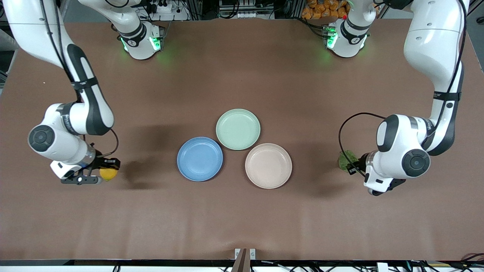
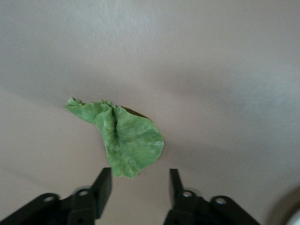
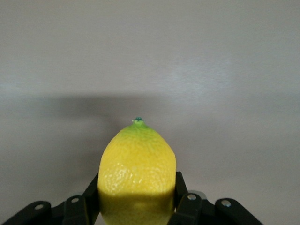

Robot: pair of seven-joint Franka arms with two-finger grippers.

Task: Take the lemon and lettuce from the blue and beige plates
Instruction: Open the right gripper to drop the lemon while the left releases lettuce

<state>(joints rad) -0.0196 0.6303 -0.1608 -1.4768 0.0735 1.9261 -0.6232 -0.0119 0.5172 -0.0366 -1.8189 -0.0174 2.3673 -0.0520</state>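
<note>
My right gripper (image 1: pixel 105 172) is shut on the yellow lemon (image 1: pixel 109 174), low over the table toward the right arm's end. In the right wrist view the lemon (image 3: pixel 137 173) fills the gap between the fingers of the gripper (image 3: pixel 137 182). My left gripper (image 1: pixel 353 169) is open, low over the table toward the left arm's end. The green lettuce (image 1: pixel 346 159) lies on the cloth just past its fingertips. In the left wrist view the lettuce (image 2: pixel 126 140) lies flat ahead of the open gripper (image 2: pixel 139 177). The blue plate (image 1: pixel 200 158) and the beige plate (image 1: pixel 268 165) stand empty mid-table.
A pale mint-green plate (image 1: pixel 238 129) stands empty, close to the blue and beige plates, farther from the front camera than both. The brown cloth (image 1: pixel 242 219) covers the table. The arms' bases (image 1: pixel 141 41) stand at the table's edge farthest from the front camera.
</note>
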